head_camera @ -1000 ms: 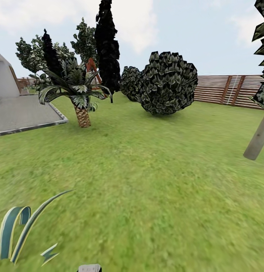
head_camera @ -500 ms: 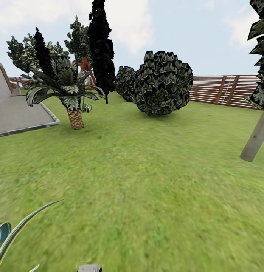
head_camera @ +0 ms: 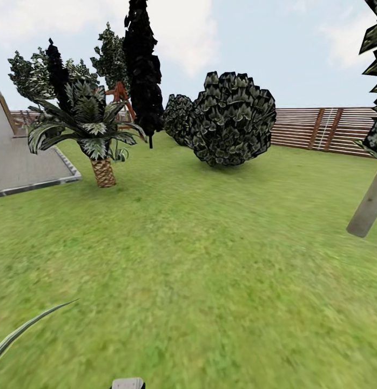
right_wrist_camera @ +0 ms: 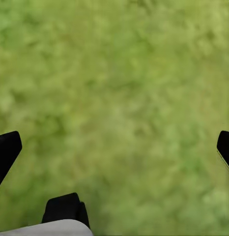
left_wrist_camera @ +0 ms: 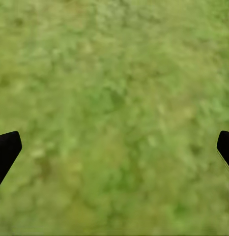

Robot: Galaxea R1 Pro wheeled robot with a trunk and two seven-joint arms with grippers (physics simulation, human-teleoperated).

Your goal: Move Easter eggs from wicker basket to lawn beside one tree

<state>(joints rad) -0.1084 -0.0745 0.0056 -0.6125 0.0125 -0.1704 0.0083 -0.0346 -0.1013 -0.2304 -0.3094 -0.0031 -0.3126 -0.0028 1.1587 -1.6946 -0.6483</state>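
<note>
The lawn spreads wide ahead of me in the head view. A tree with a smooth, pale grey-tan trunk leans at the right edge. The Easter eggs and the wicker basket are out of view. In the left wrist view my left gripper hangs open over bare grass, its dark fingertips far apart with nothing between them. The right gripper is also open above the grass, and it too is empty.
A short scaly-trunked palm stands at the left beside a grey paved patio. Round dark bushes and a tall dark tree stand further back. A wooden slat fence closes the far right. A long leaf blade pokes in at the lower left.
The camera has moved: the whole head view has shifted, with the palm sliding left and the striped leafy plant at the lower left almost out of frame. Nothing in the garden moved.
</note>
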